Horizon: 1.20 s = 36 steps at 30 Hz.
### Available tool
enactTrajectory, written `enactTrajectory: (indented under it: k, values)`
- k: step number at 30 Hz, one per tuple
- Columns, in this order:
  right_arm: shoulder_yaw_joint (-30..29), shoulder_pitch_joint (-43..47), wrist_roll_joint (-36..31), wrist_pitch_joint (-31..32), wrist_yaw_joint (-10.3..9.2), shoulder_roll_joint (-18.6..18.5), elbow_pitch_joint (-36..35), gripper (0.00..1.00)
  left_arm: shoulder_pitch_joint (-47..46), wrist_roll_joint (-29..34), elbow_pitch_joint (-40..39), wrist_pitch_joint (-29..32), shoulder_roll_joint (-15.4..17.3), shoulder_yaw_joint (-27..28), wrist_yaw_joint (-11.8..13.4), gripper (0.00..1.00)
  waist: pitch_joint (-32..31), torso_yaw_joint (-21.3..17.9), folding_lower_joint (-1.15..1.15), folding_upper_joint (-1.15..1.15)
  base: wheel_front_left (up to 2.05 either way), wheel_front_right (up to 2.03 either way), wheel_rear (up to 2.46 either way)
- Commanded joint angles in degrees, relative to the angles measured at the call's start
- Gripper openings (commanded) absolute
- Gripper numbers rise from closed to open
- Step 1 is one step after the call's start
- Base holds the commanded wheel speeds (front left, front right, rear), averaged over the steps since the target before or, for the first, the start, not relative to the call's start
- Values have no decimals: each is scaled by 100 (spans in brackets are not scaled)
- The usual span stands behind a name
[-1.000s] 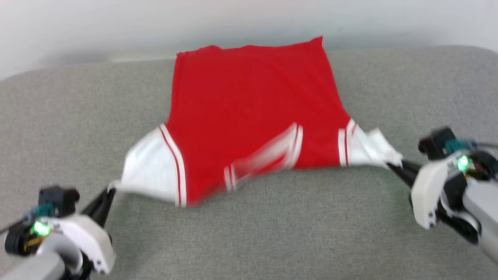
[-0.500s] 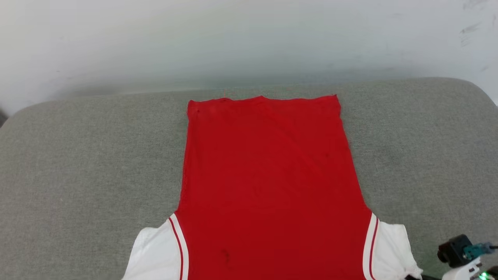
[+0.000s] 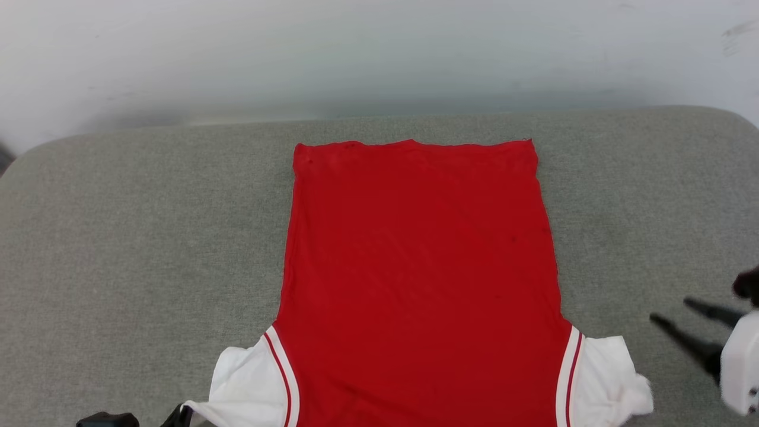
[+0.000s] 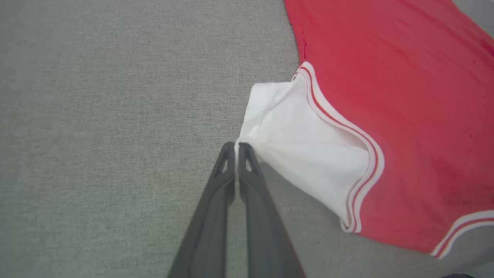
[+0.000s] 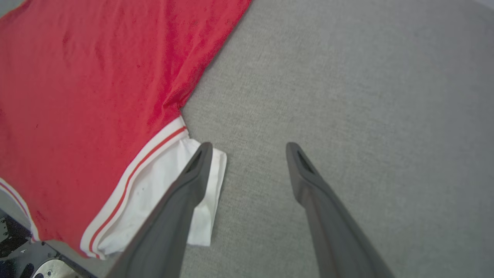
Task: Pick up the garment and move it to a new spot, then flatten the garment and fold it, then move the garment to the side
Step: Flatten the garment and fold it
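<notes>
Garment lies flat on the grey padded surface, long axis running straight away from both jaws, hem at the far end. Left jaws are pinched shut on the left sleeve tip, arm low. Right jaws are parted and empty, with the right sleeve just inboard. Left arm looks nearer for smoothing.

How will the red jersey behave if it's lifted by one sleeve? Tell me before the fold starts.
Probably floppy: the garment lies thin and flat, and its white sleeve puckers toward the shut left pincer. Likely light, since a pinched corner alone draws the sleeve taut. Pushed, it would probably bunch rather than slide on the textured grey cushion.
</notes>
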Motion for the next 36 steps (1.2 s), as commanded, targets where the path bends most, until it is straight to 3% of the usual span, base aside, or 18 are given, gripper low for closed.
enactTrajectory:
  k: [1, 5, 11, 18, 24, 29, 36]
  values:
    - [-85, -120, -61, 21, -4, -28, -70, 100, -74, 40, -23, -29, -3, 39, 20, 0, 77, 14, 1, 0, 0, 0, 0]
    - [-1065, -804, -491, 266, -4, -144, -381, 100, -224, 220, -244, -27, -3, 94, 97, 0, 397, 98, 1, 0, 0, 0, 0]
    - [-1992, -2099, -1013, 1282, -3, 346, -515, 100, -604, 553, -528, -21, -16, 108, 111, 0, 1044, 397, 1, 0, 0, 0, 0]
    - [-2008, -3693, -1261, 3686, -3, 965, 179, 100, -1111, 895, -728, 1, -86, 90, 124, 0, 1799, 803, 1, 0, 0, 0, 0]
    - [-1863, -4722, -1435, 5663, -3, 1206, 842, 100, -1474, 1133, -915, -4, -177, 101, 148, 0, 2375, 1163, 1, 0, 0, 0, 0]
    - [-2089, -5125, -1690, 6462, -4, 1462, 1290, 100, -1763, 1318, -969, -7, -306, 49, 89, 0, 2806, 1451, 1, 0, 0, 0, 0]
    - [-2549, -4915, -2212, 6740, -3, 1778, 1810, 100, -1978, 1472, -882, -13, -440, 30, 30, 0, 3192, 1650, 1, 0, 0, 0, 0]
